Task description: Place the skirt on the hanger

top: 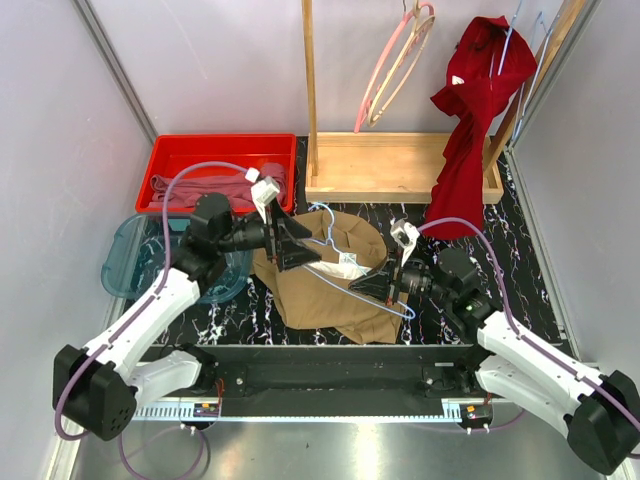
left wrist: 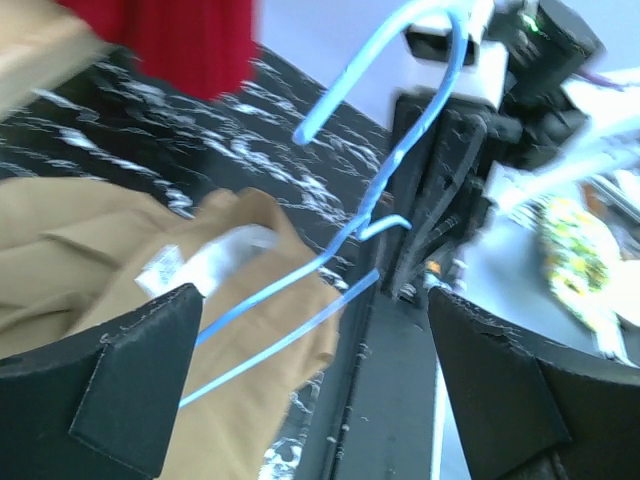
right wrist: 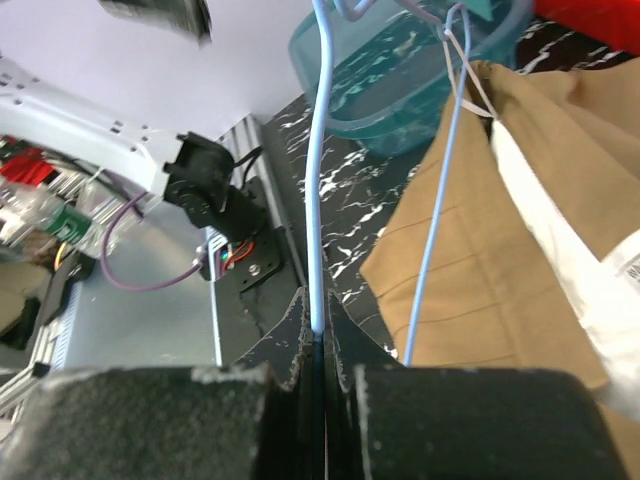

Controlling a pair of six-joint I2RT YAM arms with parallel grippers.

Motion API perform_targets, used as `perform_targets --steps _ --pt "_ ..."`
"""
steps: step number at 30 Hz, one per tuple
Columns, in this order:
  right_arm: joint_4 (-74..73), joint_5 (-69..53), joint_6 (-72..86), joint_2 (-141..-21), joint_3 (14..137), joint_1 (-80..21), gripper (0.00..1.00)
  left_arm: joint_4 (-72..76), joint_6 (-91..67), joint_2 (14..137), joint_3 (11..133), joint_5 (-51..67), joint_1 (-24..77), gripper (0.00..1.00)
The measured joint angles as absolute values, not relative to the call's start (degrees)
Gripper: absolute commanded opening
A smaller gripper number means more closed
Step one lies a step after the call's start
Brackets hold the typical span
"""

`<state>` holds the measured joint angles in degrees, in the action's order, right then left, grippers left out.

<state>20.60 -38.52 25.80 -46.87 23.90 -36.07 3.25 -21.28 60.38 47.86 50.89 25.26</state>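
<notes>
Item: skirt (top: 310,295) (left wrist: 70,250) (right wrist: 470,270), tan cloth, lies crumpled at centre of black marbled table (top: 530,240), btwn the 2 arms; white inner tag (top: 345,265) (left wrist: 165,268) exposed near its upper right. Item: hanger (top: 329,228) (left wrist: 405,140) (right wrist: 320,150), thin light-blue wire, sits over the skirt, hook end toward the far side, lower end toward the right arm; whether the wire touches the cloth, can't tell. Right gripper (top: 362,288) (right wrist: 318,335): jaws pinched tight on 1 wire of the hanger, wire running straight out from btwn the fingers in right wrist view. Left gripper (top: 300,247) (left wrist: 315,295): jaws spread wide, nothing held, poised above the skirt's left part; left wrist view shows hanger wires and skirt edge in the gap btwn its fingers (left wrist: 130,370), no contact seen. Background: red bin (top: 165,150) at far left w/ mauve cloth (top: 200,185) inside; clear teal basin (top: 125,260) just in front of it, under the left arm; wooden rack base (top: 400,165) at far centre; pink hanger (top: 385,75) and dark red garment (top: 478,110) hang from the rack.
</notes>
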Motion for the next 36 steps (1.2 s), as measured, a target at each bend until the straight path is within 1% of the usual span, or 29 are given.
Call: perform_targets --steps 4,5,8,9,11,12,14,15,17,18,19,21,22,25,28,31,33,36 --pt "20.03 -42.15 25.82 -48.05 24.77 -36.10 0.00 12.34 -25.15 61.87 43.59 55.79 26.52 0.95" --pt "19.94 -42.87 25.82 -48.45 24.91 -36.10 0.00 14.04 -25.87 62.78 43.44 56.62 26.87 0.92" --pt "19.84 -44.49 25.82 -49.87 25.52 -36.10 0.00 19.86 -28.73 65.82 43.44 58.96 27.86 0.85" --pt "19.86 -44.80 25.82 -50.22 25.76 -36.10 0.00 22.28 -29.93 66.87 43.44 59.72 28.10 0.77" --pt "19.90 -45.12 25.89 -50.68 25.98 -36.10 0.00 26.11 -31.92 68.62 43.44 60.66 28.49 0.67" --pt "19.90 -45.17 25.98 -50.76 25.98 -36.10 0.00 28.16 -32.86 69.60 43.44 61.12 28.73 0.53" --pt "19.90 -45.17 26.06 -50.81 25.98 -36.10 0.00 30.48 -34.33 70.89 43.44 61.60 28.95 0.39" --pt "19.90 -45.19 26.15 -50.87 25.98 -36.10 0.00 31.53 -34.61 71.53 43.44 61.80 29.04 0.25" --pt "19.90 -45.06 26.30 -51.07 25.98 -36.10 0.00 32.95 -35.35 72.55 43.44 61.91 29.08 0.12" --pt "19.81 -44.71 26.41 -51.22 25.98 -36.10 0.00 33.47 -35.24 72.88 43.44 61.89 29.10 0.08" --pt "19.59 -44.42 26.44 -51.35 26.00 -36.10 0.02 33.58 -35.05 73.03 43.44 61.89 29.10 0.00" --pt "18.26 -42.92 26.30 -51.40 26.06 -36.10 0.16 32.49 -33.98 72.97 43.44 61.56 29.15 0.00" --pt "16.97 -41.82 25.96 -51.40 26.13 -36.07 0.31 31.64 -33.26 72.90 43.44 61.21 29.28 0.00" --pt "12.75 -36.47 24.75 -51.37 27.07 -36.12 0.50 27.18 -30.74 72.62 43.44 57.95 29.78 0.00" --pt "7.31 -28.03 23.62 -49.98 29.12 -36.12 0.57 23.07 -28.36 71.92 43.44 52.97 29.95 0.00" --pt "2.24 -18.37 23.18 -46.09 30.63 -36.12 0.59 19.94 -26.57 70.04 43.22 47.13 29.95 0.00" --pt "-1.04 -12.47 23.49 -42.70 31.59 -36.14 0.59 18.41 -25.58 68.73 42.87 42.13 29.91 0.00" --pt "-6.33 -2.66 24.45 -36.80 33.36 -36.16 0.54 16.21 -25.02 67.16 42.61 34.68 29.71 0.00"
